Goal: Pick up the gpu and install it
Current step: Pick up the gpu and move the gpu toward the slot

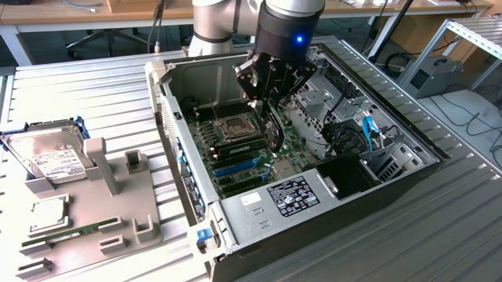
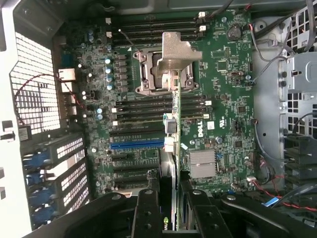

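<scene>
Black, thin, flat rectangular card with a green circuit-board edge, the gpu [image 1: 272, 130], clamped edge-on between the part-closed jaws of the pincer [image 1: 271, 101]. Hung inside the open black metal computer case [image 1: 353, 217], over the green motherboard [image 2: 218, 99], lower edge near the long blue slot [image 2: 136, 145]; seated or not, impossible to tell. Judged light and stiff yet fragile: best pinched on the flat faces by the upper edge, away from contacts and fan. Silver hard drive [image 1: 51, 158] well apart on the ribbed metal worktop [image 1: 94, 94], at the exterior view's left.
</scene>
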Motion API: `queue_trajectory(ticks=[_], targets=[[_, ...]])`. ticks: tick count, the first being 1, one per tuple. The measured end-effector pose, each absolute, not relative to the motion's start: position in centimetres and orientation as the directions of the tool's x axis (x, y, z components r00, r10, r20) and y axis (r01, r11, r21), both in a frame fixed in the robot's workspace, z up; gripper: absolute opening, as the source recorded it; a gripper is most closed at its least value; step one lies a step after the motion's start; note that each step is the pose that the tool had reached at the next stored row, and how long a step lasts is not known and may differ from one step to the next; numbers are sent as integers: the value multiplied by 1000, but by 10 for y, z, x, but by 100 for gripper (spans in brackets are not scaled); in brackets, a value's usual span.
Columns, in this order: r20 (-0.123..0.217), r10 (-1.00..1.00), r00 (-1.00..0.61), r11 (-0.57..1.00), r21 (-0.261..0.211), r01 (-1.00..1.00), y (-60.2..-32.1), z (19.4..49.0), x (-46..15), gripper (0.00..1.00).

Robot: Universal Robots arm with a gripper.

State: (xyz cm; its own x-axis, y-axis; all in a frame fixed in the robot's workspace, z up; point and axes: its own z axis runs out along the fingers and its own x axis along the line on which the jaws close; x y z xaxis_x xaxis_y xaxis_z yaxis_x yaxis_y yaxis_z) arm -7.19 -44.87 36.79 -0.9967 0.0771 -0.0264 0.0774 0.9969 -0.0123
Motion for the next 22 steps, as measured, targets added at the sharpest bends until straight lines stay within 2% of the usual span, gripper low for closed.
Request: queue_trajectory(ticks=[9,22], targets=[[-26,77,-997,997,-12,78,-444,363,-66,26],[-26,77,-997,997,-13,77,-422,358,-57,26]])
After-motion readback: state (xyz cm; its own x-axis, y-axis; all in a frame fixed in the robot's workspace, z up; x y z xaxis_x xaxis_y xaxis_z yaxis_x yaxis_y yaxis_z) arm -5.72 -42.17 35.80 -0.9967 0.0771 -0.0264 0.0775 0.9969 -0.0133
